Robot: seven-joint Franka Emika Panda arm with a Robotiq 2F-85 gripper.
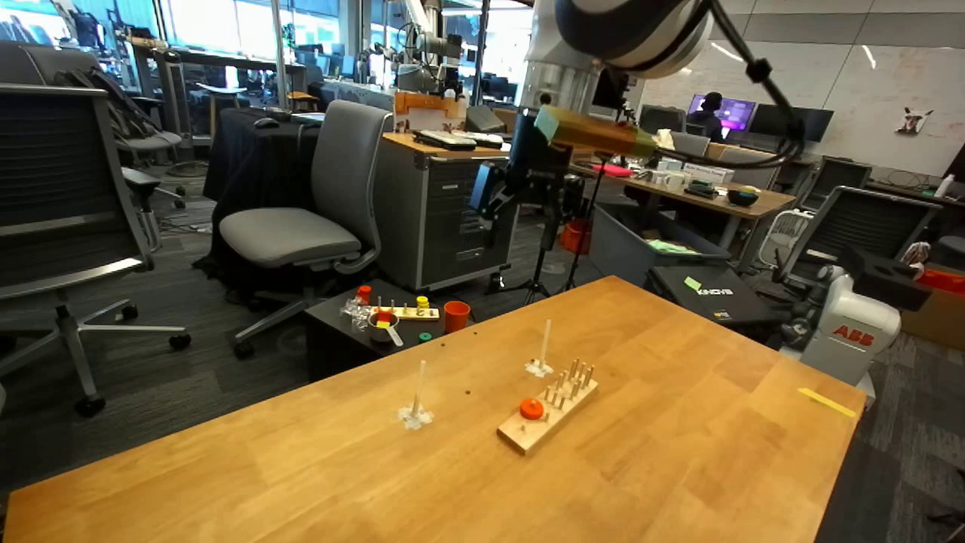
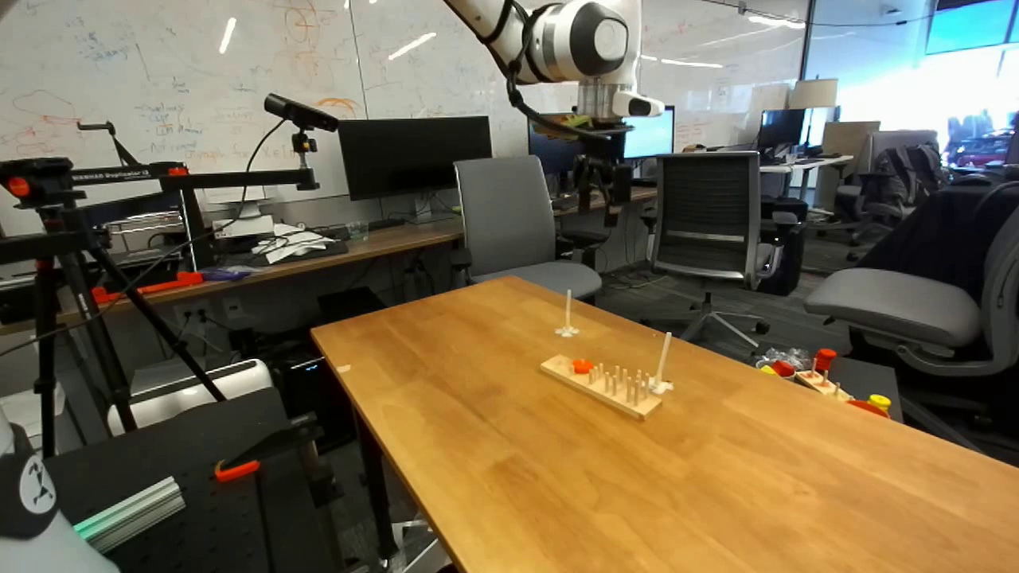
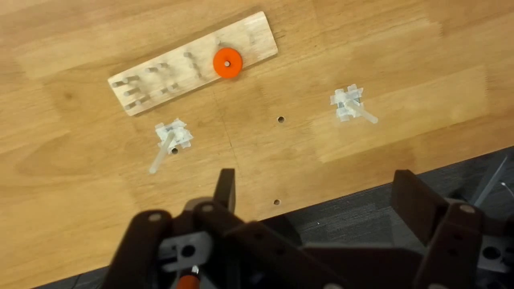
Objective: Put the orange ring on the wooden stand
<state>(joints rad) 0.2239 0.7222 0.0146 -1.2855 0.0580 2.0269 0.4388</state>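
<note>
In the wrist view the gripper (image 3: pixel 315 176) is hanging with fingers (image 3: pixel 227 186) wide apart; at its eleven o'clock, the orange ring (image 3: pixel 227 71) is sitting around a peg (image 3: pixel 227 64) of the wooden stand (image 3: pixel 257 36); a pale stick (image 3: pixel 162 153) is standing toward seven o'clock from the ring, another stick (image 3: pixel 362 112) toward four.

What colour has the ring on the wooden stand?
The ring is bright orange, clearest in the wrist view.

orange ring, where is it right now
In the wrist view, left of centre near the top, the orange ring sits around a peg toward the right end of the wooden stand.
</note>
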